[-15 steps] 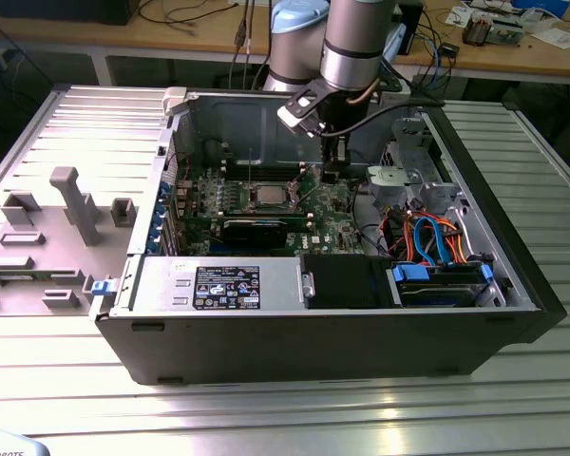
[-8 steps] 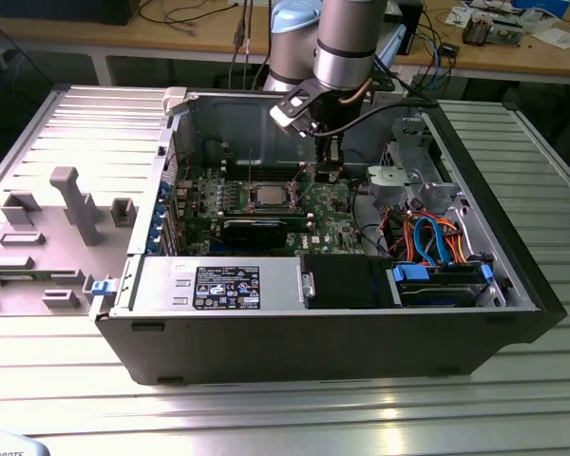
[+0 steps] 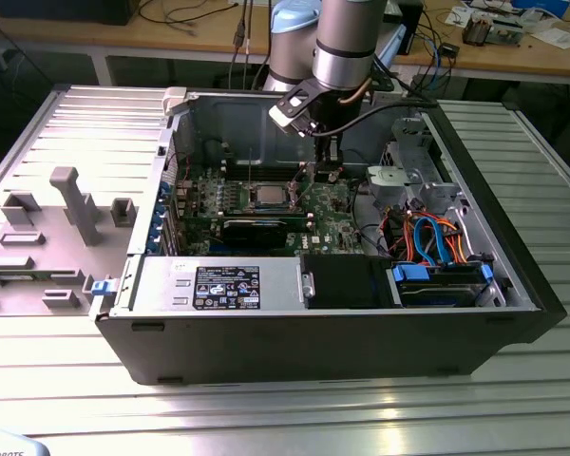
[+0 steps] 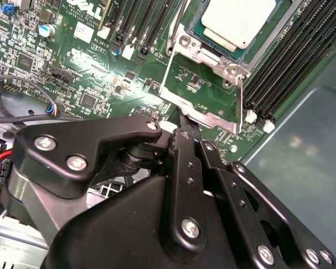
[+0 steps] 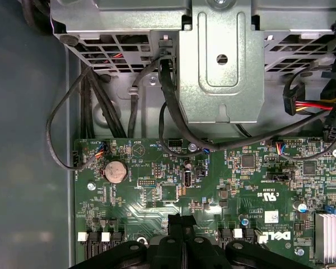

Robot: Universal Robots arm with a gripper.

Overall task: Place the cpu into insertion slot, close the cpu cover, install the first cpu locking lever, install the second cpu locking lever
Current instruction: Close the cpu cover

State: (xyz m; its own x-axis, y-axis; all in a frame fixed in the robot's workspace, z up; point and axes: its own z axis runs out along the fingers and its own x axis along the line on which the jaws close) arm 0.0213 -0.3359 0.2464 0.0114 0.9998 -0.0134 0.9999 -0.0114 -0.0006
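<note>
Standing by the open computer case (image 3: 313, 347) on the ribbed metal tabletop (image 3: 266, 413), I'd judge that closing the cover is the step in hand. The cpu (image 4: 241, 19) lies seated in the insertion slot (image 4: 186, 43), its dull silver-grey top flat inside the silvery border. In the exterior view it sits mid-board, towards that view's left of the arm. The cpu cover (image 4: 213, 116), a thin bright metal frame with a square window, stands raised off the chip, and green board shows through the window. The end effector (image 4: 183, 120) has its black fingers drawn together, with the tips right at the cover's free edge. I cannot tell whether they nip a lip of the plate or merely press against it.

To do this well, I'd say the push should follow the arc of the hinge rather than drive straight down. Keeping the contact near the middle of the free edge would stop the thin plate from twisting. It looks like smooth, springy sheet metal, so the hard matte fingers could skid off it, and a slow, steady press seems wise. The frame ought to settle around the chip's raised top, not on it. The long black memory slots (image 4: 302, 61) with their white latches lie just beside the socket and want avoiding.
</note>
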